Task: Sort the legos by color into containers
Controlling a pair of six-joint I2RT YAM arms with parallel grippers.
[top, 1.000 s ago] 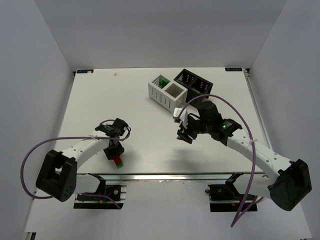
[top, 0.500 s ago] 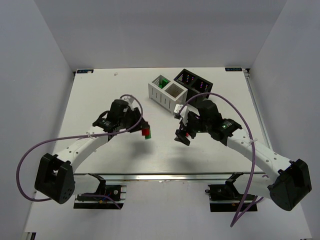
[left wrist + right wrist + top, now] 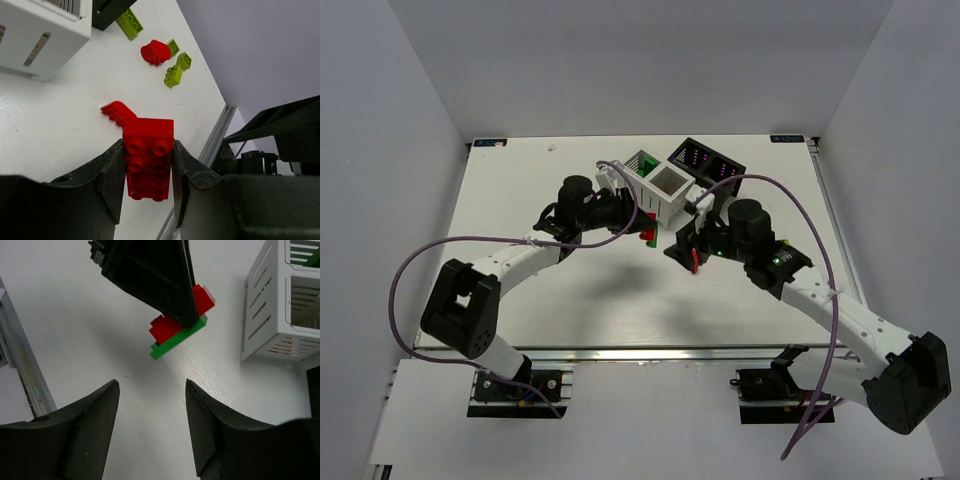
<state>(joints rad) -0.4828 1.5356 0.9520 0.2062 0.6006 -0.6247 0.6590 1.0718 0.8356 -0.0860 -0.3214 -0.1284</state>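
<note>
Red brick (image 3: 648, 237) in left hand (image 3: 640, 228)

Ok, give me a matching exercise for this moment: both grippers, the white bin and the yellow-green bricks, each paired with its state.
Things:
1. left gripper
2. right gripper
3. white bin
4. yellow-green bricks

States:
a. open and empty
b. lying loose on the table
c. shut on a red brick
d. green pieces in one compartment

Pairs: 1-c, 2-a, 3-d, 4-b

red brick (image 3: 148, 155) (green-backed), in left claw (image 3: 147, 150)
</note>
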